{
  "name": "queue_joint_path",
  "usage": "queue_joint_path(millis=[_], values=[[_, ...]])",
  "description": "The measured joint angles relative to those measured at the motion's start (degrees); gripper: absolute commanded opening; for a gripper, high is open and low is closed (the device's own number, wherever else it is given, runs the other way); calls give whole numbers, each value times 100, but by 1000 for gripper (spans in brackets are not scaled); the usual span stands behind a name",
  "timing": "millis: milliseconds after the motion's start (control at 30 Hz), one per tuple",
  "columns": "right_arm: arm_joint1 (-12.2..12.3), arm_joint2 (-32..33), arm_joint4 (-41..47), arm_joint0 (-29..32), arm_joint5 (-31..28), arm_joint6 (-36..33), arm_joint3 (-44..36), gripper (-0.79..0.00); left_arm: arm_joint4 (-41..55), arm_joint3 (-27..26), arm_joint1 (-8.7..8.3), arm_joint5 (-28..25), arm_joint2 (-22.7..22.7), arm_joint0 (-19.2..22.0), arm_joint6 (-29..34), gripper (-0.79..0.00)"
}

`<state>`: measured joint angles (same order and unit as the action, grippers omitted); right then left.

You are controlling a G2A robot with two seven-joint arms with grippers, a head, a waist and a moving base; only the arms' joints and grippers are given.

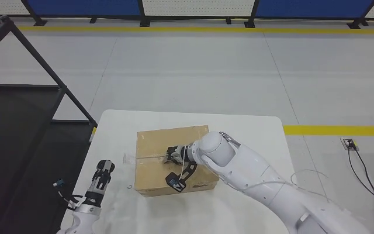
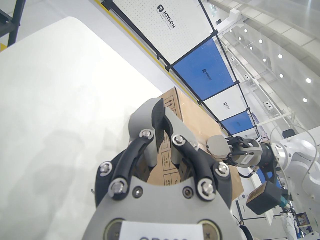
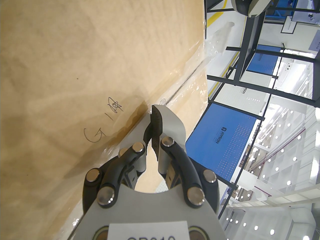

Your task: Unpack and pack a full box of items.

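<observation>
**Cardboard box point(image 1: 166, 146) still sealed, both hands closed**

Obs: right hand point(image 3: 152, 116) closed, nothing visibly gripped, tips touching the clear-taped seam point(image 3: 185, 76) on the box lid directly beneath it. Box sits mid-counter point(image 1: 245, 128). Beyond the box's side wall, left hand point(image 2: 160, 112) closed, empty, near but apart.

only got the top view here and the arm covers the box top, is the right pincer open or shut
Observer: Shut. The right wrist view shows the right pincer with its tips at the seam on top of the box.
Operator: seam taped or bare
Observer: Taped. Clear, wrinkled tape covers it.
Operator: and the left pincer
Observer: Shut and empty. In the left wrist view the left pincer is over the table, beside the box's printed side.
</observation>
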<state>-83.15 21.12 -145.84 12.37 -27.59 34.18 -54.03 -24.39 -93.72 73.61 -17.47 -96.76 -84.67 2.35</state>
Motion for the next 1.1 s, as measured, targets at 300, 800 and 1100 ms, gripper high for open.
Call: queue_joint_path(millis=[300, 800, 1100], values=[[-53, 229, 147, -74, 436, 91, 223, -785, -34, -152, 9, 17, 107, 60, -132, -785], [912, 1821, 85, 1001, 1137, 646, -1235, -785, -161, -534, 47, 688, 550, 400, 48, -785], [1630, 3488, 111, 2412, 1066, 1164, -2564, -785, -335, 62, 46, 988, 748, 717, 357, -785]])
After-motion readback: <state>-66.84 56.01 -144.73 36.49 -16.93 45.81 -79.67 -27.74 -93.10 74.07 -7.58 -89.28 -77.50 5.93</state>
